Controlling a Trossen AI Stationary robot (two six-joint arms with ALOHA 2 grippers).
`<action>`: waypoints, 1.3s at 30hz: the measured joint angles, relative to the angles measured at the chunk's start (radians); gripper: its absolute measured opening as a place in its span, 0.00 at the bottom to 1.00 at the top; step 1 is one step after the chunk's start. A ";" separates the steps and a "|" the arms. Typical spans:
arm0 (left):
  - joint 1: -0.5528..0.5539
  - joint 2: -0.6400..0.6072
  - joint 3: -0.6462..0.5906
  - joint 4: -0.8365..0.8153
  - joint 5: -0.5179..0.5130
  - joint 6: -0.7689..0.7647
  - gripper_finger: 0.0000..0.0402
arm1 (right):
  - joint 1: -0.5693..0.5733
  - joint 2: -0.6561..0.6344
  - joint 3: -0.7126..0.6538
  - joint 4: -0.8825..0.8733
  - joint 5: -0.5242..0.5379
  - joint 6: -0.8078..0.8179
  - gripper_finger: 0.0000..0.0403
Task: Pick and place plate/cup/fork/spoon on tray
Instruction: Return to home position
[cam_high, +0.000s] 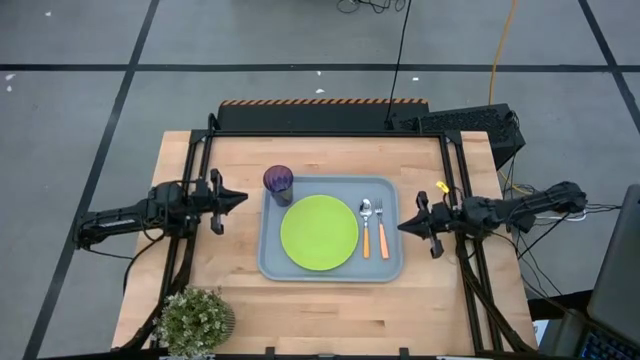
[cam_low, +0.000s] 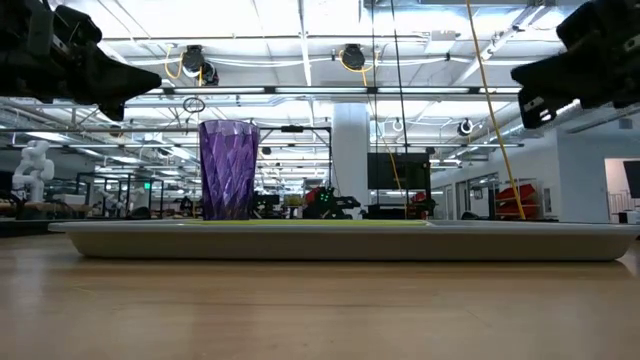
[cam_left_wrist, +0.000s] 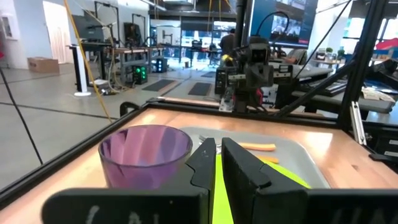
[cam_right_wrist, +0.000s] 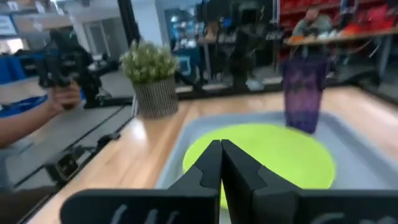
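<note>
The rounded, rimmed grey-blue tray (cam_high: 275, 262) holds the flat lime plate (cam_high: 319, 232). The faceted purple cup (cam_high: 278, 182) stands far-left. The spoon (cam_high: 366, 228) and fork (cam_high: 381, 228) lie right. The left gripper (cam_high: 243, 197) and right gripper (cam_high: 401, 226) flank it, fingers together.

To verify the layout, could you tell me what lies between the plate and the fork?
The spoon lies there, beside the fork, on the tray; the high view shows it.

floor (cam_high: 80, 120): grey, black tape lines | ceiling lights (cam_low: 250, 40): on | column (cam_low: 350, 150): white | potted plant (cam_high: 195, 322): on wooden table (cam_high: 300, 310)
</note>
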 joint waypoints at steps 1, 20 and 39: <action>0.000 0.000 0.000 -0.001 0.000 0.000 0.08 | -0.014 -0.004 0.000 0.001 -0.008 -0.005 0.00; -0.021 0.000 -0.024 -0.041 -0.016 -0.085 0.08 | -0.170 -0.010 -0.003 -0.008 -0.079 -0.020 0.00; -0.216 0.002 -0.054 0.133 -0.176 0.071 0.08 | -0.235 -0.010 -0.004 0.017 -0.164 -0.001 0.00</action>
